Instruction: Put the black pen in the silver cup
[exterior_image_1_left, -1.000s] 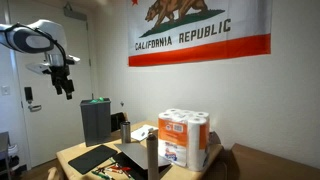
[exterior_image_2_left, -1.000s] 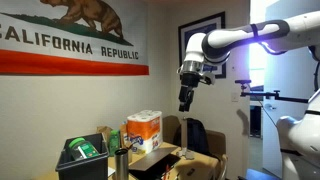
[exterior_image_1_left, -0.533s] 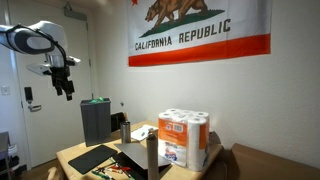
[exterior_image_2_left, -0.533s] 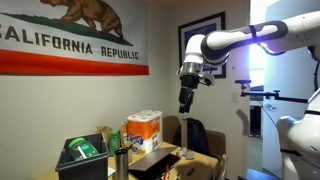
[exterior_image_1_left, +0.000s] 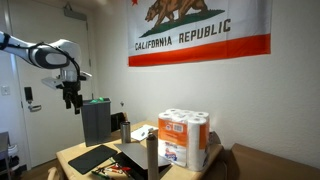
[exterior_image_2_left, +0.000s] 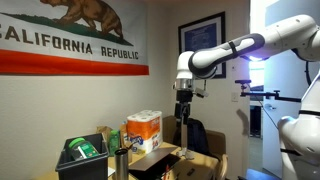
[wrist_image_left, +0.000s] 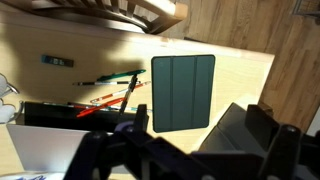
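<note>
My gripper hangs high in the air above and beside the table's end, well apart from everything; it also shows in an exterior view. In the wrist view its dark fingers are spread open with nothing between them. The silver cup is a small grey cylinder standing next to the grey bin. Several slim pens lie in a loose bunch on the table. Among the red and green ones, a thin dark stick that looks like the black pen lies at the bunch's right end.
A dark tablet cover lies flat next to the pens and also shows in an exterior view. A taller dark cylinder and a pack of paper rolls stand on the table. A flag hangs on the wall.
The arm has swung down and in towards the table. The gripper now hangs lower and closer to the grey bin. Nothing on the table has moved.
</note>
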